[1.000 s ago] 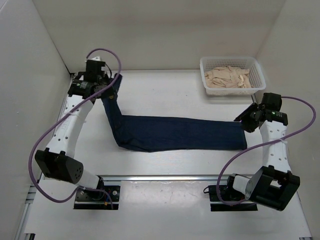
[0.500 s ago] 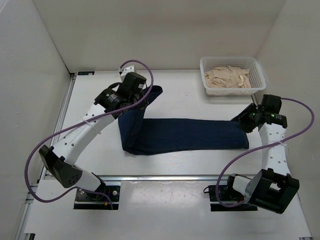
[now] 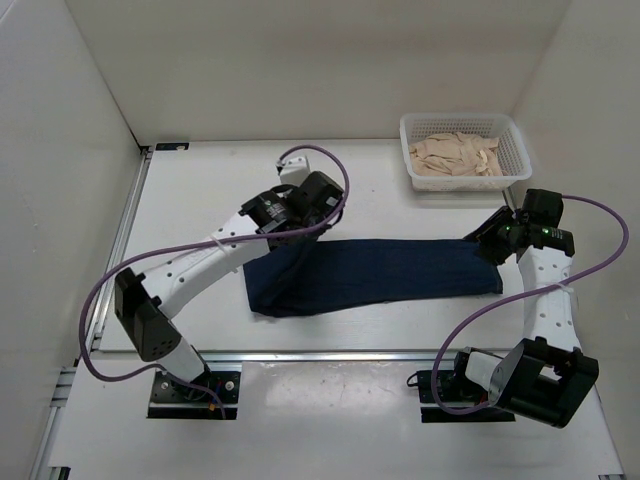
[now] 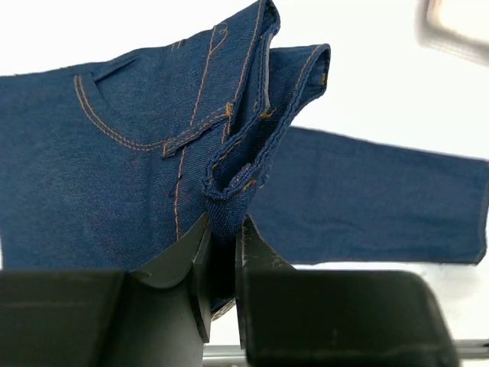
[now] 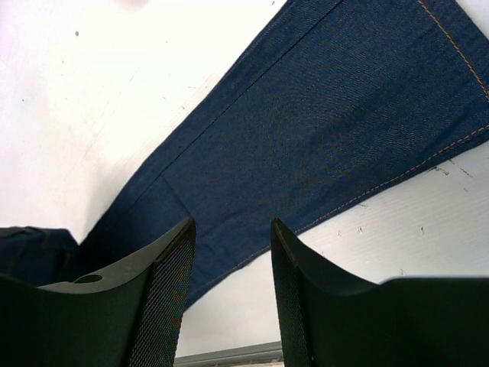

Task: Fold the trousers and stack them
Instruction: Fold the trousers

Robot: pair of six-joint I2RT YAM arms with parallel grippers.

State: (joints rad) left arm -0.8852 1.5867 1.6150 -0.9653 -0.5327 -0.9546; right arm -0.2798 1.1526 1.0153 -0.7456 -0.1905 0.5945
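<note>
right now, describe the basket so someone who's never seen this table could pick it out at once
Go to the far right corner of the white table. A white perforated plastic basket stands there, holding crumpled beige cloth. It is the only container and sits clear of the long dark navy-blue denim trousers lying across the middle.

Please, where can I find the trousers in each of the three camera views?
Top external: the trousers lie across the middle of the table, left to right.
Left wrist: they fill the left and middle, with the waist end pinched in the left gripper.
Right wrist: one leg runs diagonally from upper right to lower left.
Shared landmark: the white table under the cloth.
</note>
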